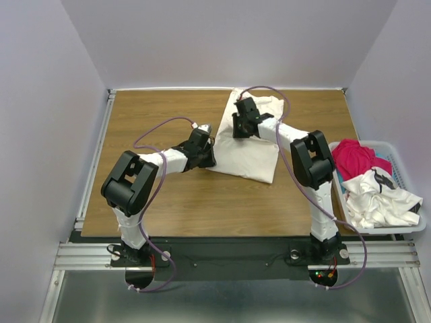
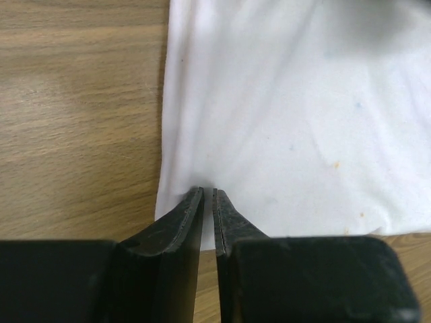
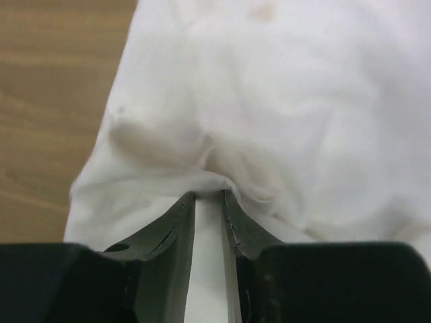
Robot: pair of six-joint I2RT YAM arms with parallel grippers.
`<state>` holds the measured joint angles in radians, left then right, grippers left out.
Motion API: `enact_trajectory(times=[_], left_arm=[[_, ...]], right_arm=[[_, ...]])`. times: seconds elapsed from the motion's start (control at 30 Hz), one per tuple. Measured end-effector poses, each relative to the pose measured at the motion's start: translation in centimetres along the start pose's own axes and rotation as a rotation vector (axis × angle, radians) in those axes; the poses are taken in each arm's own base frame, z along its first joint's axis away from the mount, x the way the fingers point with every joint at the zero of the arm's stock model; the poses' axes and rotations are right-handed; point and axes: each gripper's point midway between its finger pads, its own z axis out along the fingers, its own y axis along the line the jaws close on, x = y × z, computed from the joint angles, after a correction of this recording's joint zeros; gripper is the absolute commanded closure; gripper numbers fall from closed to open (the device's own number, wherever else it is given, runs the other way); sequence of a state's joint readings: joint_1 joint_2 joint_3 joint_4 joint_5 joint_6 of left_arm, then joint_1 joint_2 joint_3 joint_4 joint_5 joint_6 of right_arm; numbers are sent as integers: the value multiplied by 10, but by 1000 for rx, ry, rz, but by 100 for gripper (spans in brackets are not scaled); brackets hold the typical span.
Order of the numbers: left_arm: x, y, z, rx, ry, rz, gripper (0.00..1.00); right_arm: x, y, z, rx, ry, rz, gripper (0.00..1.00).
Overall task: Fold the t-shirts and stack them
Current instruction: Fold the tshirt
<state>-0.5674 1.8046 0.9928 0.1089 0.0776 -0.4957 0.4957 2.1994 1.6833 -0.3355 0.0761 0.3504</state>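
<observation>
The job is at its first shirt, and the fold looks to be under way rather than finished. The off-white t-shirt (image 1: 252, 151) lies on the table (image 1: 168, 202), towards the far side and a little right of middle, slightly askew, with soft wrinkles across it. The magenta t-shirt (image 1: 353, 156) and the white t-shirt with dark markings (image 1: 377, 198) are heaped in the basket (image 1: 400, 168) at the right edge, well apart from the work, so nothing is stacked yet.

Both arms reach to the left side of the off-white t-shirt. The left gripper (image 2: 209, 196) is clenched on the near left corner, with a thin strip of cloth showing between its fingers (image 2: 183, 222) and bare wood just beside it. The right gripper (image 3: 209, 195) is clamped on a bunched-up pinch of the same t-shirt further back along that side (the cloth puckers into a small ridge right at its tips).

With two grips on one edge, I judge the step in hand to be straightening and flattening the cloth. The next move probably calls for the left gripper to let go of its corner, with the t-shirt staying flat on the table. If the right arm pulls too far, the t-shirt will likely skew or drag on the wood. Whether each pinch holds one layer or several cannot be told.
</observation>
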Motion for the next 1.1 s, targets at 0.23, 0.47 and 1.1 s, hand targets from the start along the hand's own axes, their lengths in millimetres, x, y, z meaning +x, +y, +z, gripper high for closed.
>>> enact_trajectory(times=[0.23,0.47,1.1], left_arm=[[5,1,-4,5,7,-3,76],[18,6,-15,6,28,-4,76],[67,52,-116,-139,90,-56,28]], right_arm=[[-94,-46,-15,83,-205,55,67],[-64,-44,-61,50,-177,67,67],[142,-33,-160,-123,206,318,57]])
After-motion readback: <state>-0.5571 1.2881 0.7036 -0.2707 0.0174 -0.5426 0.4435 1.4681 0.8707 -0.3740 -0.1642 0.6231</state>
